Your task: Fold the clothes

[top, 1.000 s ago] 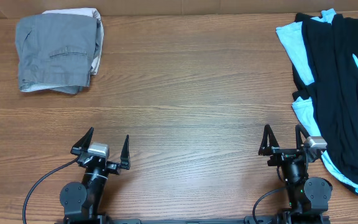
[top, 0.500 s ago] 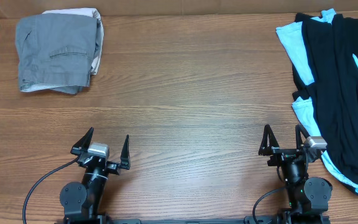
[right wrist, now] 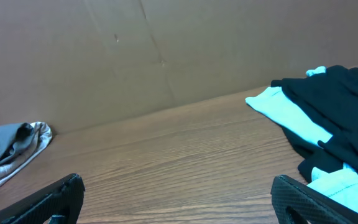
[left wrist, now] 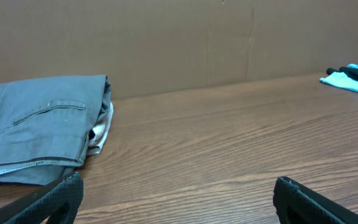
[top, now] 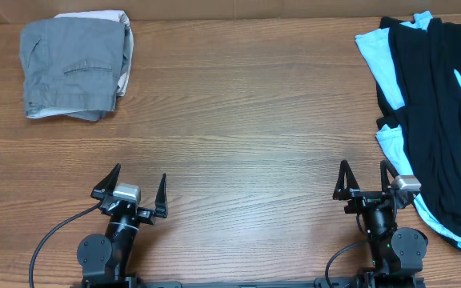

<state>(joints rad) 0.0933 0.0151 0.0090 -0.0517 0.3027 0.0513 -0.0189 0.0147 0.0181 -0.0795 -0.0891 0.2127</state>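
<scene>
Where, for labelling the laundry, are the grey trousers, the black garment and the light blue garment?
grey trousers (top: 85, 76): overhead view, on the pocket.
black garment (top: 438, 120): overhead view, middle of the cloth.
light blue garment (top: 372, 52): overhead view, upper left edge.

No legible text.
Nothing readable on the grey folded trousers (top: 74, 68), the black and light-blue garments (top: 434, 112), the wooden table (top: 246, 144) or the cardboard wall (left wrist: 166, 43).
</scene>
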